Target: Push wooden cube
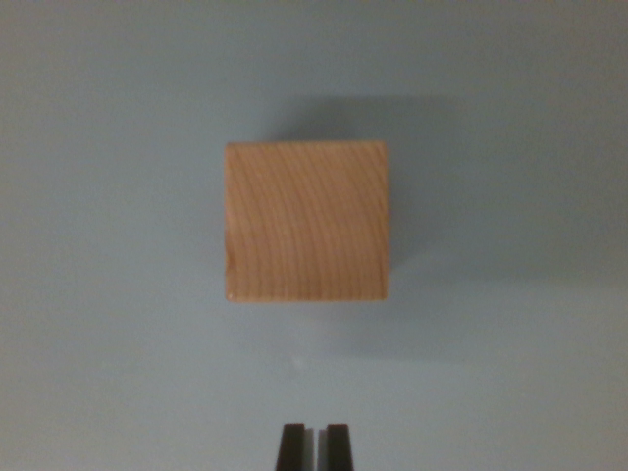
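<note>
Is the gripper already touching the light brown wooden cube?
No, the gripper sits at the bottom edge of the wrist view, and a strip of bare grey table separates it from the light brown wooden cube.

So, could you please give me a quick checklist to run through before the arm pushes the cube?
1. Wooden cube fully in view: ok.
2. Gripper lined up with the cube's middle: ok, roughly centred below it.
3. Fingers close together for a push: ok, only a thin gap shows.
4. Bare table between gripper and cube: ok.
5. Room beyond the cube's far side: ok as far as the view reaches.
6. Fingertip height above the table: cannot tell.
</note>
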Tool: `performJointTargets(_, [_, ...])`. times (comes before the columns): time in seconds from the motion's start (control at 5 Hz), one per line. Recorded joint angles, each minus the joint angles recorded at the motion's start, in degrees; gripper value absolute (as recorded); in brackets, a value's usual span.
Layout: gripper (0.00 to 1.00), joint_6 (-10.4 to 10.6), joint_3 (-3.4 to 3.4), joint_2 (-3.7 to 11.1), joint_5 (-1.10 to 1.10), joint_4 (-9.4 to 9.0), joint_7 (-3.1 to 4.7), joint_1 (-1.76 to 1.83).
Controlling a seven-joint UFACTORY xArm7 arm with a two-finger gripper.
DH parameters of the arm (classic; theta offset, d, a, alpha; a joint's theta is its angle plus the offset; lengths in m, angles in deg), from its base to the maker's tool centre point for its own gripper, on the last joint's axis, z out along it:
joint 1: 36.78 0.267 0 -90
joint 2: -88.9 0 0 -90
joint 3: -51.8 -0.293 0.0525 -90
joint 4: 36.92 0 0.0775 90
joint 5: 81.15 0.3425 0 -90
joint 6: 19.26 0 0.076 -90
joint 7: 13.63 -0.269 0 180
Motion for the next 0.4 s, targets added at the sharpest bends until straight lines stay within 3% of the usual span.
performJointTargets(0.2, [0.00, 0.0, 0.00, 0.00, 0.00, 0.00, 0.00, 0.00])
performJointTargets(0.4, [0.00, 1.9, -0.02, 0.45, -0.01, -1.39, -0.05, -0.02])
